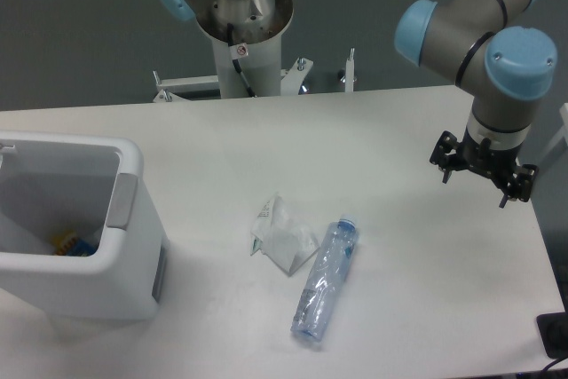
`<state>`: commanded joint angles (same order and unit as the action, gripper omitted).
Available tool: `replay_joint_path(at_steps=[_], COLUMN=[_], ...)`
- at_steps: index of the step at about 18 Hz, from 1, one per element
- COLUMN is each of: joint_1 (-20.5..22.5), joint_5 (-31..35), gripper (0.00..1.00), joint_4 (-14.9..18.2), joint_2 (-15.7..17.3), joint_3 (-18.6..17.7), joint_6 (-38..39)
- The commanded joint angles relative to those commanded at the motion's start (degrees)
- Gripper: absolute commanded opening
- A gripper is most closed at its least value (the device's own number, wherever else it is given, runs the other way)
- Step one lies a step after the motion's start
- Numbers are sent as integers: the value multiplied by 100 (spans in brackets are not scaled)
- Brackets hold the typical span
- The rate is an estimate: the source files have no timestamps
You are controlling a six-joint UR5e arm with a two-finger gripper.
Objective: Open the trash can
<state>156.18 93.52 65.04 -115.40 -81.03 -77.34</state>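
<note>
The trash can (133, 246) is a large white boxy bin at the left front of the table. Its grey push tab (122, 201) sits on the right rim. The top stands open and I see into it. A small yellow and blue item (73, 243) lies at the bottom. The flat lid itself is not clearly visible. My gripper (477, 187) hangs above the right side of the table, far from the trash can. Its fingers are spread apart and hold nothing.
A crushed clear plastic bottle (324, 281) with a blue cap lies near the table's middle front. A crumpled white wrapper (281, 235) lies just left of it. The robot's base column (240, 42) stands at the back edge. The table's right edge is near the gripper.
</note>
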Motion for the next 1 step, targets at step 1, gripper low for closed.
replay_joint_path(at_steps=[1], joint_1=[0], joint_5=[0], gripper=[100], joint_4=[-9], joint_2=[0], joint_3=[-26], joint_6=[0])
